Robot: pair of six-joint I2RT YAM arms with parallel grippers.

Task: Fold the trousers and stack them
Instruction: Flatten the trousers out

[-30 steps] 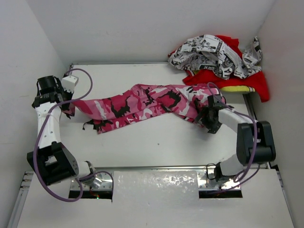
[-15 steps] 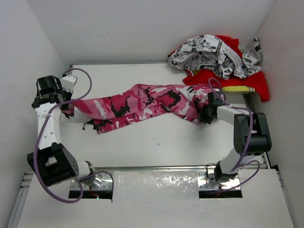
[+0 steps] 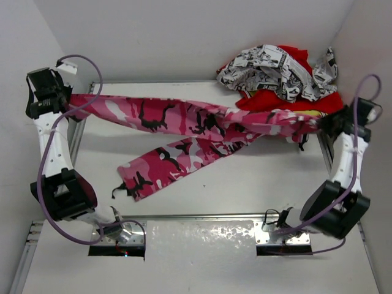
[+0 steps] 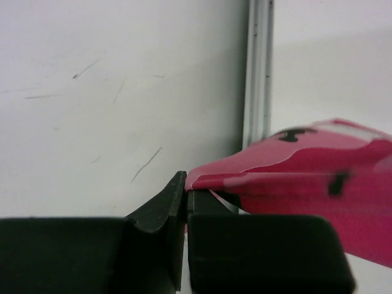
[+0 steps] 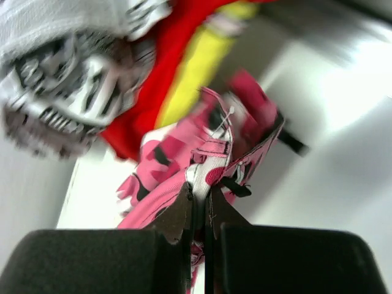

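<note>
The pink camouflage trousers [image 3: 184,116] hang stretched in the air between my two grippers. My left gripper [image 3: 63,99] is at the far left corner, shut on the end of one leg [image 4: 294,177]; its fingertips [image 4: 185,191] pinch the hem. At the right edge, my right gripper [image 3: 326,124] is shut on the waist end [image 5: 202,153], with cloth bunched between its fingertips [image 5: 201,197]. The other leg [image 3: 159,174] droops onto the table toward the near left.
A black-and-white printed cloth [image 3: 275,70] lies piled on a plain red cloth [image 3: 327,104] at the far right corner, with something yellow [image 3: 304,114] beneath. White walls stand close behind the left gripper and beside the right one. A metal rail [image 4: 258,67] edges the table.
The right gripper shut on the waist end. Both arms rose and swung outward, pulling the trousers off the table and taut; one leg slid toward the near left.
</note>
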